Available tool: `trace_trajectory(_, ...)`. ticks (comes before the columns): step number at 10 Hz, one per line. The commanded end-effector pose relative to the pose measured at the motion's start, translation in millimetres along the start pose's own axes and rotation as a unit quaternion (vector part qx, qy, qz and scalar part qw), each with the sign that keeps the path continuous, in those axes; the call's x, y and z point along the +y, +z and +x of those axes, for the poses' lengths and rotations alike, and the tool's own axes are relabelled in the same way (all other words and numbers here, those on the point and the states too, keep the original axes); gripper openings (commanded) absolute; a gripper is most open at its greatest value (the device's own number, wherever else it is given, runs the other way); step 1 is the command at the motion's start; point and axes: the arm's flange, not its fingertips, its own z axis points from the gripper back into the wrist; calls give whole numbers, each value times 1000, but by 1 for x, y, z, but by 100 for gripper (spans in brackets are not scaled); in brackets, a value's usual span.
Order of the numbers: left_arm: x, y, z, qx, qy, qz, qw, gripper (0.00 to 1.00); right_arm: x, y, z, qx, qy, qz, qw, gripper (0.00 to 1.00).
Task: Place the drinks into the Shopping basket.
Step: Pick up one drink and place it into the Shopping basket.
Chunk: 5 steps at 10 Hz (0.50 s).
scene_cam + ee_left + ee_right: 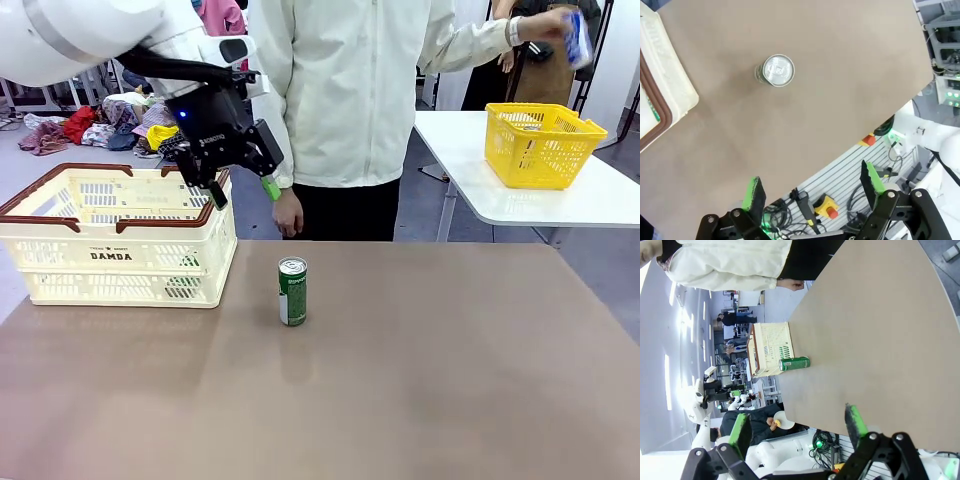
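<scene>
Tabletop: a brown tabletop [450,380] spreads across the lower half of your front view, with a person standing at its far edge.
Drink: you have one green can [292,291] upright near the middle of the frame, just right of the basket and apart from it. From the left wrist its silver top [778,70] sits upper centre-left.
Shopping basket: the cream Shopping basket [120,235] stands at middle left, its DAMDA print facing you.
Left claw: your left claw [244,192] hangs above the basket's right end, jaws spread wide, nothing between the green pads [754,192].
Right claw: your right claw [797,419] is spread wide and empty at the bottom of its own view, with the can appearing sideways mid-frame.
Person: one hand [288,213] hangs behind the can. The other, at upper right, holds a blue-and-white item [572,35] too small to identify.
Background: a yellow basket [540,145] sits on a white table [600,200] at right.
</scene>
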Motion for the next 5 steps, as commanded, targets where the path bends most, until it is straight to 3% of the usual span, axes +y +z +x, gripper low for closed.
trace_trajectory(1, -5, -7, 1, 2, -2, 5, 1000, 100, 0, 1, 0, -1, 9, 4, 1000, 100)
trace_trajectory(2, -7, -19, 15, -29, 76, 21, 996, 100, 0, 1, 0, -1, 9, 4, 1000, 100)
trace_trajectory(3, -17, -36, 26, -46, 113, 65, 990, 100, 0, 1, 0, -1, 9, 4, 1000, 100)
trace_trajectory(5, -38, -71, 50, -32, 128, 99, 986, 100, 0, 1, 0, -1, 9, 4, 1000, 100)
